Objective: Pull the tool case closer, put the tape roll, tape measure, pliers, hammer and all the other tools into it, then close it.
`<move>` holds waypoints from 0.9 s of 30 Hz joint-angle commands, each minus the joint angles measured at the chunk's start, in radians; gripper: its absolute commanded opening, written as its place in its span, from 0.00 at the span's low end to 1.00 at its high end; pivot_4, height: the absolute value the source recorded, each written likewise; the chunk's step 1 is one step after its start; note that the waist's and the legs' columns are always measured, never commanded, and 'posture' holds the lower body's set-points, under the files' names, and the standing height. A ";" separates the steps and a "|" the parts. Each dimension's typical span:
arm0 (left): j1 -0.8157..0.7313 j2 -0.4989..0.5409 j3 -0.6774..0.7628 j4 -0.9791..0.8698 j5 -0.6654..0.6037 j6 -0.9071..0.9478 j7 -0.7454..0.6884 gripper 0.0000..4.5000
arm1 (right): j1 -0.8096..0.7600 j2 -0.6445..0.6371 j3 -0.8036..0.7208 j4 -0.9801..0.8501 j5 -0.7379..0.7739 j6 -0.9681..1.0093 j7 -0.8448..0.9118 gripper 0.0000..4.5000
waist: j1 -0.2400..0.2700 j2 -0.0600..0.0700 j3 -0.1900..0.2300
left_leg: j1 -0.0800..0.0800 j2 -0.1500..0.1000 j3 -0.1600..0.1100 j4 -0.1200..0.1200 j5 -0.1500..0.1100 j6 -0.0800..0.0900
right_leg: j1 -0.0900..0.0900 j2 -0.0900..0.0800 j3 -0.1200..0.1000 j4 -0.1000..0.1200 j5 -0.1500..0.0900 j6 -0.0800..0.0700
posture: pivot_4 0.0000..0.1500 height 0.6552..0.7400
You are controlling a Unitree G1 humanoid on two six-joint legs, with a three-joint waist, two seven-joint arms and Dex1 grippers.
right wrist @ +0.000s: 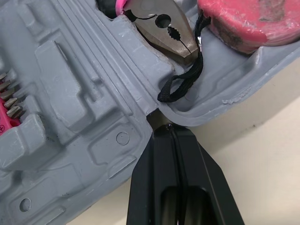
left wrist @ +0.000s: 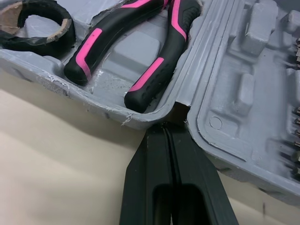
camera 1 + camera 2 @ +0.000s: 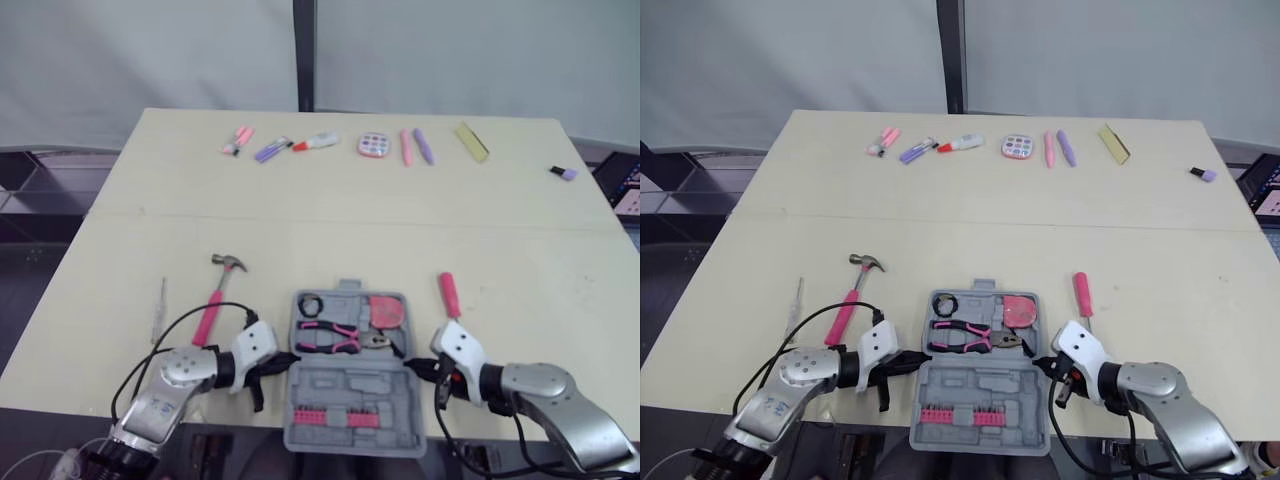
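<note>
Bottom centre, case: the tool case point(image 3: 345, 383) lies open and flat at the near table edge. Its nearer half holds a pink bit strip point(image 3: 335, 416) and seems to reach just past the edge.
Left gripper point(image 3: 285, 361): fingers pressed together, tips tucked into the hinge notch on the case's left side.
Right gripper point(image 3: 417, 366): also pressed together, tips at the right hinge notch.
Farther half of the case: tape roll point(image 3: 309, 305), pliers point(image 3: 335, 338) and tape measure point(image 3: 386, 312) sit inside.
Step, as I judge it: shifting the case by both hinge ends.
Doing it well: move both arms at one pace so the case slides straight. Keep the tips low in the notches and go slowly so the loose tools stay seated.
Left of centre: the hammer point(image 3: 213, 305) lies outside, near the case.
Right of centre: a screwdriver point(image 3: 449, 293) also lies outside.
Far left: a thin metal tool point(image 3: 160, 305).
Top: a row of mixed small items, well apart.
</note>
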 commanded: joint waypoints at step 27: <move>-0.086 -0.077 0.018 0.050 0.013 0.024 0.059 0.01 | -0.087 0.071 0.038 0.032 -0.050 -0.002 -0.045 0.00 | -0.001 0.000 0.000 | 0.001 0.000 0.000 0.002 0.000 0.000 | -0.002 0.000 0.000 0.005 0.000 0.000 | 1.00 0.69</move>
